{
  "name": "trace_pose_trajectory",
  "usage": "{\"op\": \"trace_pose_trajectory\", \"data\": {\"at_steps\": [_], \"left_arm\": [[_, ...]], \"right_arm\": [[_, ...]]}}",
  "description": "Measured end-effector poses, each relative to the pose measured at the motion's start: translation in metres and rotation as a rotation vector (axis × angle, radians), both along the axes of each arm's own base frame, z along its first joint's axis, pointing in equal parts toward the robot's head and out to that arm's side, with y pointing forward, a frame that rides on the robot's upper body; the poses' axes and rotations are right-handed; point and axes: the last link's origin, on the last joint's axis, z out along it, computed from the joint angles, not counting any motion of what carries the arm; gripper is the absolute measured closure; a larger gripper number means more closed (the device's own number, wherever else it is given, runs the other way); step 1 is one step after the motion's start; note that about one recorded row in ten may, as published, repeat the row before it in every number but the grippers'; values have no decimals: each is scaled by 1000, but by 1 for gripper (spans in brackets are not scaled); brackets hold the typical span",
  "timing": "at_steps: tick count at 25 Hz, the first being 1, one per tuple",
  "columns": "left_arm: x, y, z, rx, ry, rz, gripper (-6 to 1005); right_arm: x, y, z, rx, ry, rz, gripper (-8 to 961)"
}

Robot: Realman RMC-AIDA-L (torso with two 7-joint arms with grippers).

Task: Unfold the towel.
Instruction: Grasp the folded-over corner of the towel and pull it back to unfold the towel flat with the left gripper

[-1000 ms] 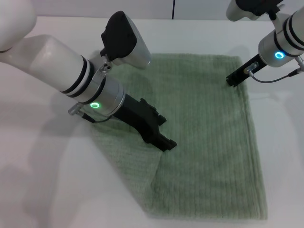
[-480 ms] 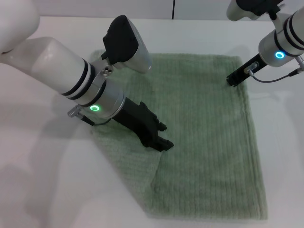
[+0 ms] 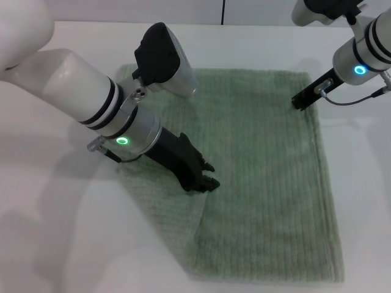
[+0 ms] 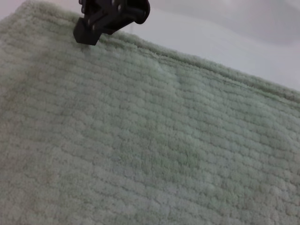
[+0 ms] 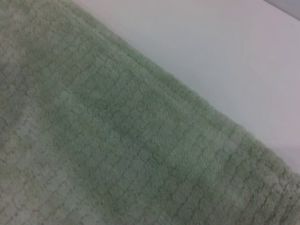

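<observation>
A plain white desk (image 3: 73,244) shows around the towel in the head view, smooth and matte, with soft grey shadows lying across its near left part. Beyond the desk's far edge stands a pale wall (image 3: 275,9), split by a thin dark vertical seam (image 3: 223,11). The light is even and diffuse, with no hard glare on the desk.

The left arm (image 3: 116,116) hides the towel's (image 3: 269,183) left edge — the left gripper's (image 3: 204,180) fingers are partly open, and the right gripper's (image 3: 299,102) are shut.
</observation>
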Motion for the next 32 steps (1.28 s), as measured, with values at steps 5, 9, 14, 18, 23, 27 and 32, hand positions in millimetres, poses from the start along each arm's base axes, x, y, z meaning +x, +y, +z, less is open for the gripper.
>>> {"op": "trace_pose_trajectory", "data": {"at_steps": [5,9,14,18,23,27,32], "left_arm": [[0,0,0,1,0,-2,653],[1,0,0,-7,13,-11,760],[1,-1,1,-21,16,-13,846],[3,-2,2,-28,11,-15,913],[8,-3,7,-39,1,-29,938],[12,-2,11,-36,-14,-39,940],[15,-3,16,-48,-27,-39,940]], "right_arm": [[0,0,0,3,0,2,955],[0,1,0,6,0,3,955],[0,0,-1,5,1,3,955],[0,0,-1,5,1,3,955],[2,0,-1,4,-1,0,955],[4,-1,-1,4,-1,-5,955],[6,-3,-2,1,-3,-9,955]]}}
